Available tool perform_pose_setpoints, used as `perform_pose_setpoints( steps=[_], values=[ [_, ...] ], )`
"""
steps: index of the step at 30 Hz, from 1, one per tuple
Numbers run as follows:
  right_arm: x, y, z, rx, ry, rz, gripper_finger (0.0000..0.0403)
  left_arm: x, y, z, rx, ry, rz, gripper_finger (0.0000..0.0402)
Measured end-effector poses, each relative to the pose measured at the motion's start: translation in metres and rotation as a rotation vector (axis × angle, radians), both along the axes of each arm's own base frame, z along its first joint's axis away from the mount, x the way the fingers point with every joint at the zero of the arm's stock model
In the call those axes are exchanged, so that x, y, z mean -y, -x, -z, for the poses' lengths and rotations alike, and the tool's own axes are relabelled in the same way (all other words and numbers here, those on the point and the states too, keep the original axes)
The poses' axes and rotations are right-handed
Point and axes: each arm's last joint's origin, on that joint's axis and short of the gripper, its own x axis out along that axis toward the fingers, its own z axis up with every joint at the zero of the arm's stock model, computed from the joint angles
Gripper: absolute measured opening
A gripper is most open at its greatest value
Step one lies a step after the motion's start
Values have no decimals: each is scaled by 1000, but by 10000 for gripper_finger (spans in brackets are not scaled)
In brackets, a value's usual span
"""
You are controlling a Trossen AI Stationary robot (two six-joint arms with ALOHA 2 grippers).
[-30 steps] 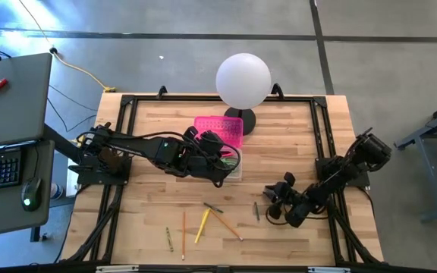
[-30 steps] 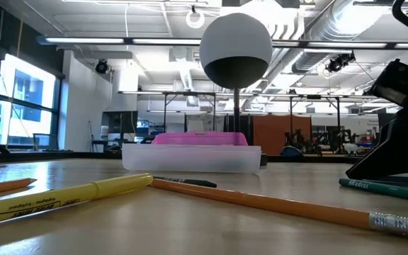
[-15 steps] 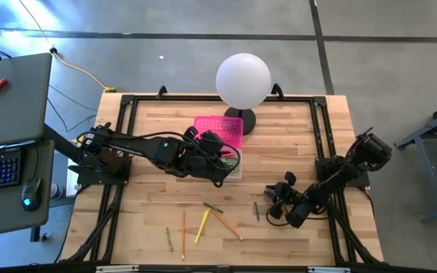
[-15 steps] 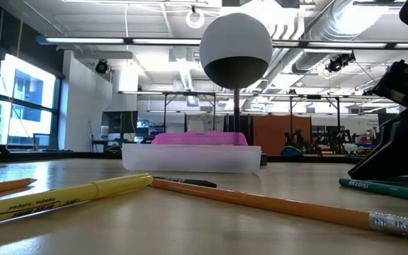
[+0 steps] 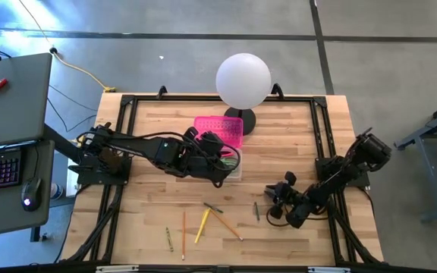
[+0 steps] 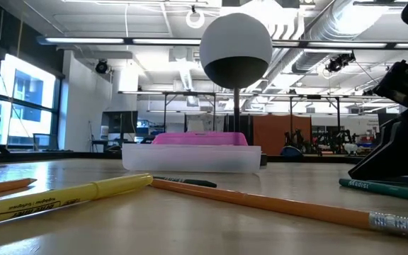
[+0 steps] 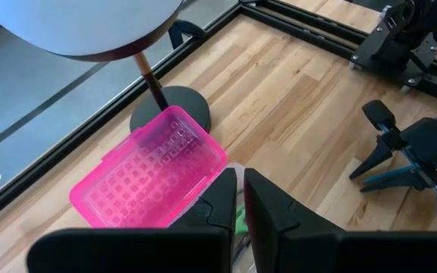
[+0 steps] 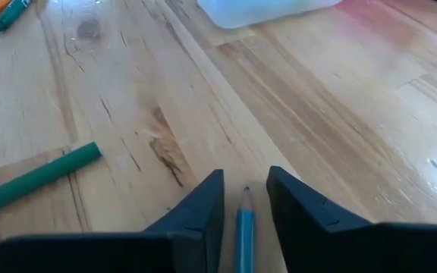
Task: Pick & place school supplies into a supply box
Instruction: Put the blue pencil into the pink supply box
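- Pencils and pens lie loose on the table [image 5: 294,129] in the high view; I count about five near the front edge: a yellow pencil [image 5: 202,225], an orange pencil [image 5: 226,224], a thin orange one [image 5: 183,234], a brown-green one [image 5: 168,239] and a grey pen [image 5: 256,211]; one supply box [image 5: 222,144] sits mid-table by the globe lamp [image 5: 243,80], its pink lid thrown back; the left gripper [image 5: 222,163] hangs over the box, the right gripper [image 5: 273,203] sits low beside the grey pen
- Low view: the yellow marker-like pen [image 6: 62,197] and the long orange pencil [image 6: 275,204] look light, stiff and smooth, likely to roll; I would pinch them mid-shaft, across the barrel
- Left wrist view: jaws nearly closed, a sliver of gap, and I cannot tell whether they grip anything; the pink lid [image 7: 146,171] lies just beyond them
- Right wrist view: jaws part open around a blue-green pencil [image 8: 243,227], not gripping it; one green pen [image 8: 33,180] rests on the boards nearby
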Motion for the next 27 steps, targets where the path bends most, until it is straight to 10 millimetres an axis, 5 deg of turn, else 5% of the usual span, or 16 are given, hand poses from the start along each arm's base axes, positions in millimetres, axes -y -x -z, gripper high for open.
perform_pose_setpoints(
  steps=[8, 14, 21, 27],
  values=[
    [2, 1, 0, 0, 76, -13, 11, 1, -6, 7, -14, -19, -9, 60],
    [0, -6, -3, 65, 90, -19, 10, 2, -8, 7, -5, -28, -10, 60],
    [1, -49, -34, 157, 186, -81, 5, 1, -5, 4, -2, -36, -3, 60],
    [21, -102, -72, 172, 312, -254, 3, 1, -5, 4, -19, -46, 16, 60]
  ],
)
